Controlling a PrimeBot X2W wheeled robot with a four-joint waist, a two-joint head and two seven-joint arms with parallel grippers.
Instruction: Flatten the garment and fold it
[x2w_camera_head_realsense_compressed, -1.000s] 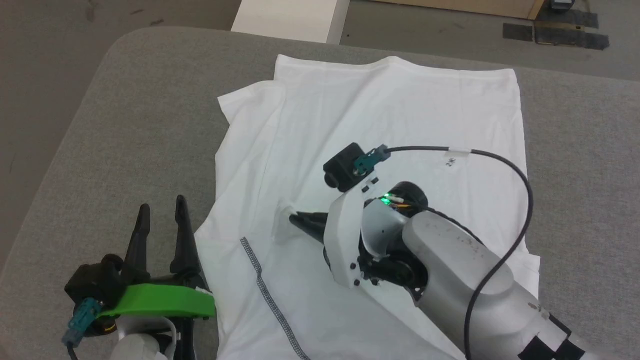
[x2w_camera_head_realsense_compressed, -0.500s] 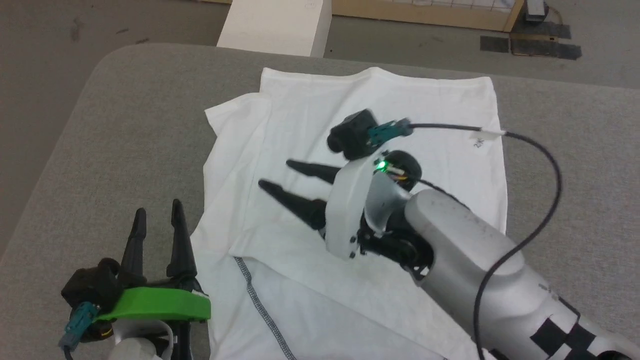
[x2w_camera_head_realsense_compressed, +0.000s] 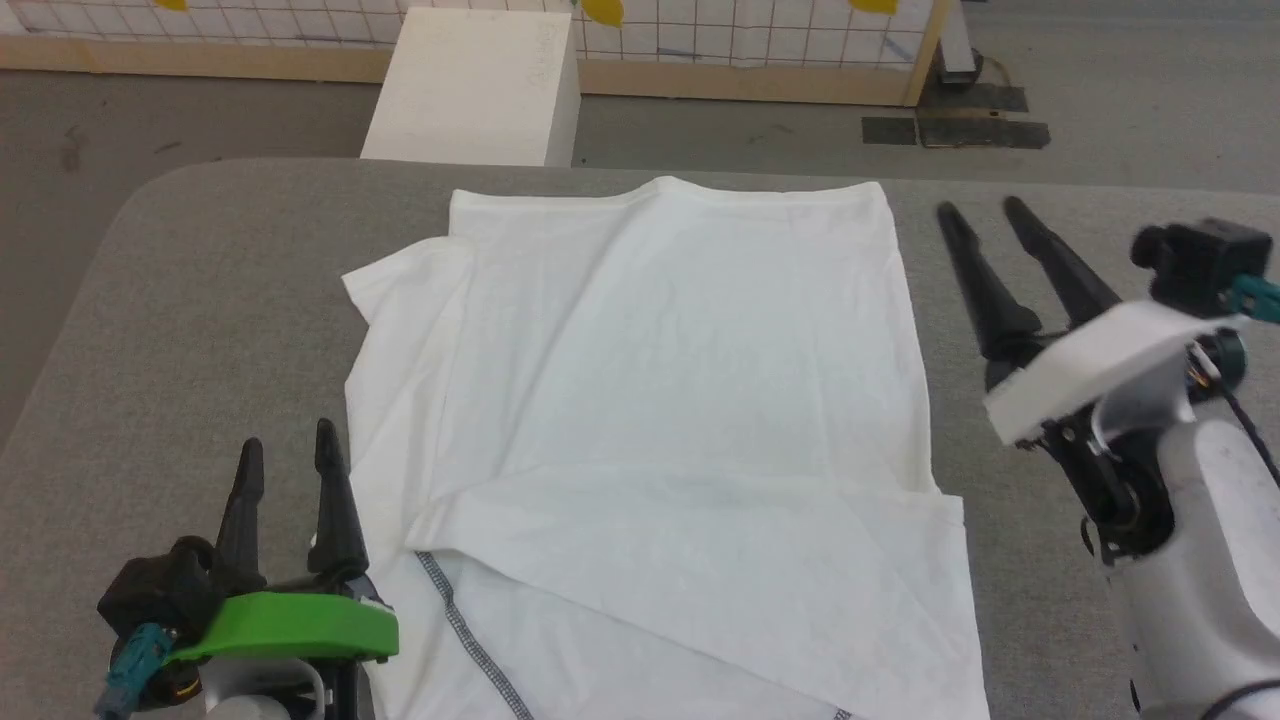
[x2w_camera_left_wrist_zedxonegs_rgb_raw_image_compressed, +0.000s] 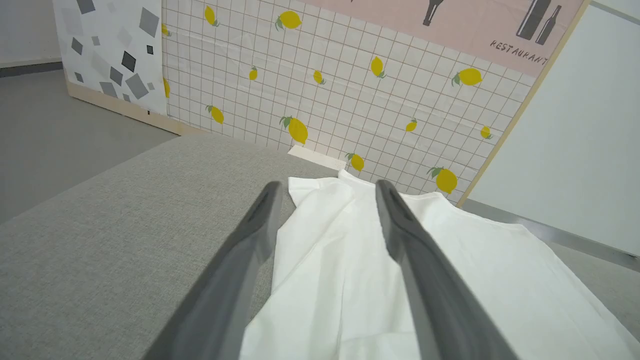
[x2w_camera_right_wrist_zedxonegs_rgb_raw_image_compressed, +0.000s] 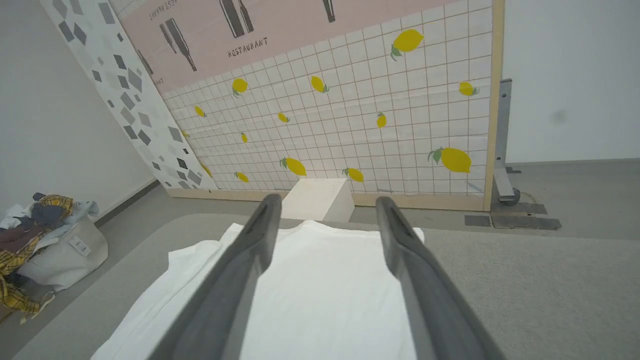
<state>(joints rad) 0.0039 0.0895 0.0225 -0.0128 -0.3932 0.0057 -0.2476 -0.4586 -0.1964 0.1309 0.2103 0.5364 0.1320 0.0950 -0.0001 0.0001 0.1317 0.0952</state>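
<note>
The right gripper (x2w_camera_head_realsense_compressed: 978, 206) has let go of the fold and swung to the table's (x2w_camera_head_realsense_compressed: 200, 280) right side, wide open and empty like the left gripper (x2w_camera_head_realsense_compressed: 287, 437) at the table's near-left; the shirt (x2w_camera_head_realsense_compressed: 660, 350) lies mid-table, 1 fold laid, more probably due.

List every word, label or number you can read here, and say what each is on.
"RESTAURANT": on the pink poster, readable in both wrist views.
More lettering at the poster's top edge, right wrist view: cut off, unreadable.
A small word near the poster's left end, right wrist view: too blurred to read.
The shirt: no readable text.
</note>
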